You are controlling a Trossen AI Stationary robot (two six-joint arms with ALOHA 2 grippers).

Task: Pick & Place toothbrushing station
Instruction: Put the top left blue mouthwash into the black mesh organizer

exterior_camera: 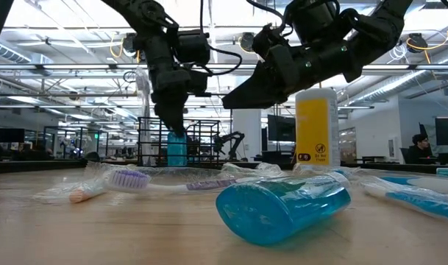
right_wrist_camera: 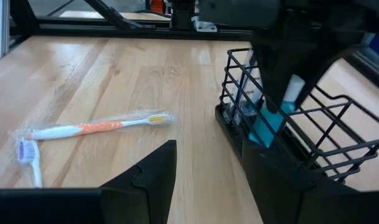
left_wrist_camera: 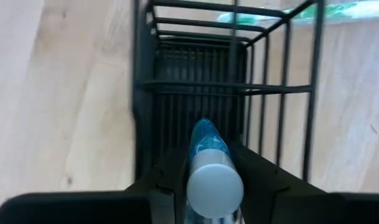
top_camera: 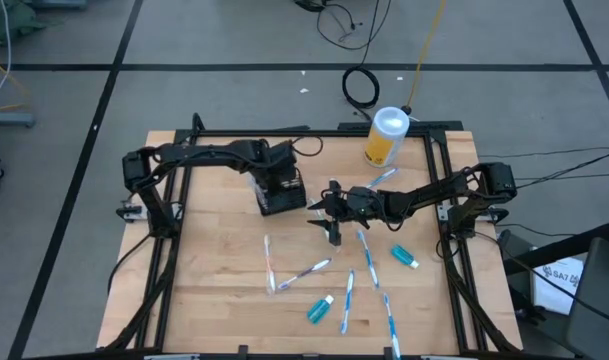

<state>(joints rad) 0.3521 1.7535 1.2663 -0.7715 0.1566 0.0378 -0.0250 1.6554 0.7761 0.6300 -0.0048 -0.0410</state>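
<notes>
The black wire caddy [top_camera: 281,192] stands on the wooden table left of centre; it also shows in the right wrist view [right_wrist_camera: 313,134]. My left gripper [left_wrist_camera: 208,155] hangs above it, shut on a teal toothpaste tube [left_wrist_camera: 205,140] with a white cap. My right gripper [right_wrist_camera: 208,174] stands open just right of the caddy [top_camera: 316,207], nothing between its fingers. Two more teal tubes [top_camera: 320,308] [top_camera: 405,257] and several wrapped toothbrushes [top_camera: 304,270] lie flat on the table nearer the front edge. My left gripper pinches the tube between its two fingers, just below the white cap [left_wrist_camera: 215,183]. The fingers come from above, pointing steeply down. The tube hangs nearly upright, cap up, its lower end [right_wrist_camera: 264,132] inside the caddy's wire walls; whether it touches the bottom I cannot tell.
A yellow canister with a white lid [top_camera: 386,135] stands at the far right of the table. An orange-and-white toothbrush [right_wrist_camera: 96,127] lies left of the caddy in the right wrist view. A black frame [top_camera: 174,230] runs along the table's edges.
</notes>
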